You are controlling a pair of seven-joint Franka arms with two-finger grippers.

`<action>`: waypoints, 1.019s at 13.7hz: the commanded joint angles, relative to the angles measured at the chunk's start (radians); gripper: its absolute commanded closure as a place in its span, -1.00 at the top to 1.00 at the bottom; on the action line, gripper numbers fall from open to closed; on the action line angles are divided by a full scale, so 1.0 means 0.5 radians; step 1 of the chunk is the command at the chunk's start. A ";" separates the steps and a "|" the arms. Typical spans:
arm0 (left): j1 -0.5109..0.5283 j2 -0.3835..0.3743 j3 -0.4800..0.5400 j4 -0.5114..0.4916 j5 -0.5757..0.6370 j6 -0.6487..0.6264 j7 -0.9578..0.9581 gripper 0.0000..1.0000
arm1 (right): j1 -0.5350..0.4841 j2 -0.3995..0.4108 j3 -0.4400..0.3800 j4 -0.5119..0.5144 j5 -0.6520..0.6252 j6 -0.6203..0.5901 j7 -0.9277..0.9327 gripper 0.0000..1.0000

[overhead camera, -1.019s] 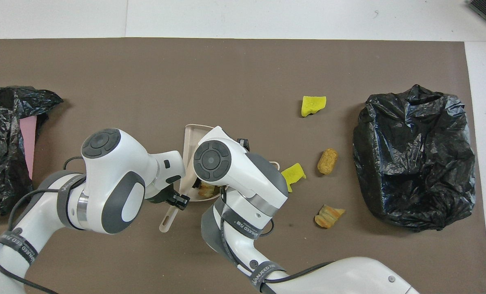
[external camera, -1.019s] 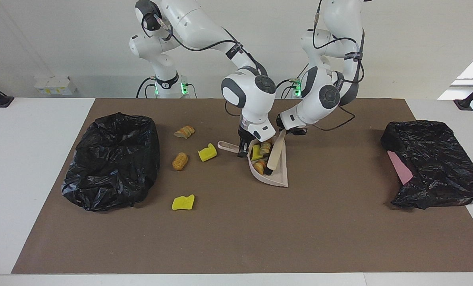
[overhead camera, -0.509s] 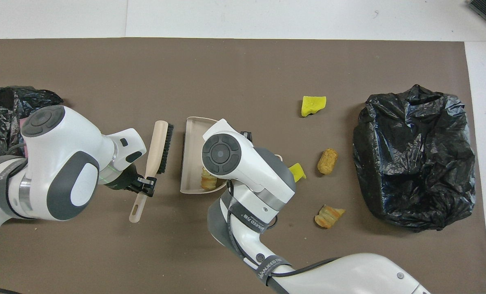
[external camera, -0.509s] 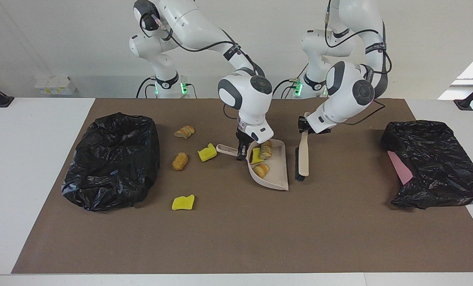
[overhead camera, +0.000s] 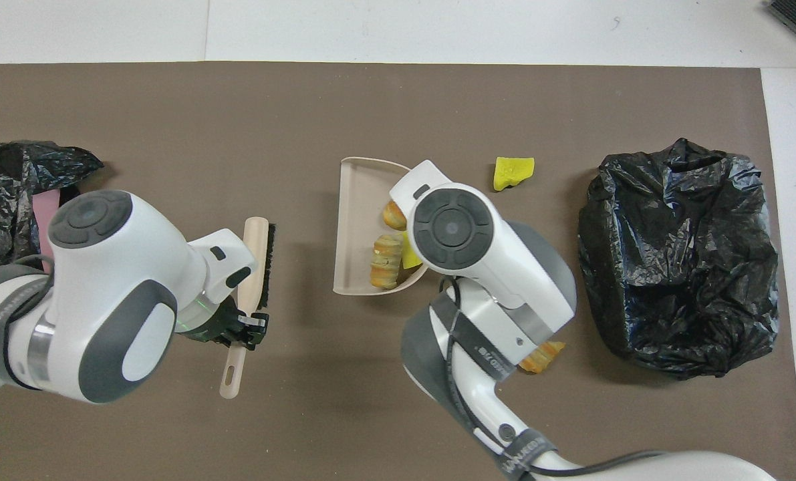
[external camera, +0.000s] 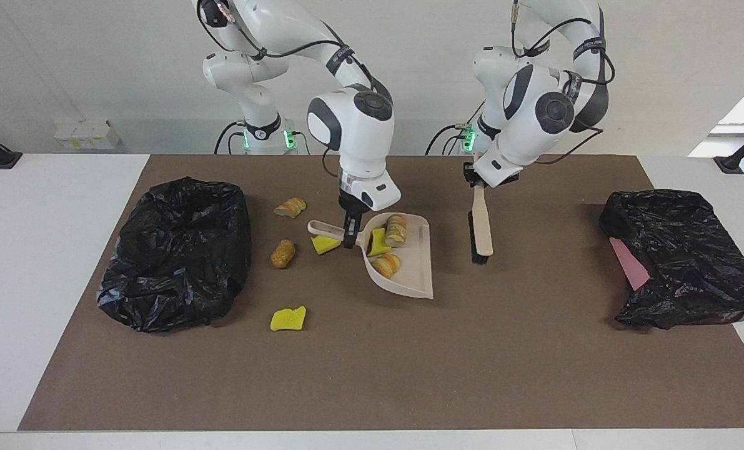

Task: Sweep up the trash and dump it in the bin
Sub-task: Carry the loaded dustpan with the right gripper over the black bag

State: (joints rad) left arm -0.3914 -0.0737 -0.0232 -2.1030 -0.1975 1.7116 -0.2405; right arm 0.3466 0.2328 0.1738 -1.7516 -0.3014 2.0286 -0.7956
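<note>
Currently, right end effector (external camera: 350,240) clamps dustpan (external camera: 409,269) handle, left end effector (external camera: 476,181) clamps brush (external camera: 481,234); risk: tilting pan spills its three trash pieces (external camera: 386,249) before bin (external camera: 178,250).

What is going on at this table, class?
Two arms are sweeping up trash. The right gripper holds the dustpan by its handle, with three pieces in it. The left gripper holds the brush beside the pan, toward the left arm's end. Four pieces lie on the mat between the pan and the bin, which stands at the right arm's end.
</note>
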 commanded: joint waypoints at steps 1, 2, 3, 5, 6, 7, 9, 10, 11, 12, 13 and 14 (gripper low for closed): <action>-0.217 -0.153 0.016 -0.187 0.036 0.059 -0.263 -1.00 | -0.165 -0.241 0.024 -0.169 0.072 -0.111 -0.139 -1.00; -0.293 -0.174 0.016 -0.245 0.039 0.068 -0.377 -1.00 | -0.238 -0.284 0.024 -0.166 0.099 -0.173 -0.167 -1.00; -0.379 -0.211 0.016 -0.321 0.036 0.132 -0.475 -1.00 | -0.318 -0.330 0.024 -0.166 0.118 -0.225 -0.228 -1.00; -0.530 -0.334 0.016 -0.527 0.036 0.303 -0.583 -1.00 | -0.475 -0.404 0.024 -0.163 0.152 -0.344 -0.341 -1.00; -0.597 -0.380 0.013 -0.610 0.036 0.356 -0.656 -1.00 | -0.560 -0.435 0.024 -0.157 0.155 -0.433 -0.348 -1.00; -0.655 -0.414 0.013 -0.674 0.036 0.393 -0.694 -1.00 | -0.634 -0.468 0.017 -0.154 0.155 -0.516 -0.363 -1.00; -0.726 -0.493 0.013 -0.825 0.036 0.518 -0.773 -1.00 | -0.757 -0.505 0.014 -0.154 0.155 -0.621 -0.363 -1.00; -0.763 -0.506 0.010 -0.889 0.036 0.589 -0.822 -1.00 | -0.797 -0.518 0.014 -0.154 0.155 -0.667 -0.363 -1.00; -0.821 -0.503 0.010 -0.948 0.033 0.684 -0.874 -1.00 | -0.840 -0.533 0.011 -0.154 0.158 -0.722 -0.357 -1.00; -0.870 -0.491 0.010 -1.000 0.030 0.794 -0.954 -1.00 | -0.880 -0.539 0.011 -0.154 0.158 -0.795 -0.333 -1.00; -0.895 -0.472 0.010 -1.052 0.021 0.908 -1.000 -1.00 | -0.923 -0.545 0.011 -0.157 0.158 -0.854 -0.329 -1.00; -0.907 -0.469 0.010 -1.086 0.015 0.979 -1.007 -1.00 | -0.975 -0.555 0.008 -0.160 0.158 -0.897 -0.326 -1.00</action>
State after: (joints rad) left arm -0.8088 -0.2799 -0.0339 -2.5830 -0.1963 2.1175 -0.7038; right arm -0.0922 -0.0124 0.1692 -1.8070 -0.2495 1.6101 -0.9552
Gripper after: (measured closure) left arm 0.731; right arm 0.683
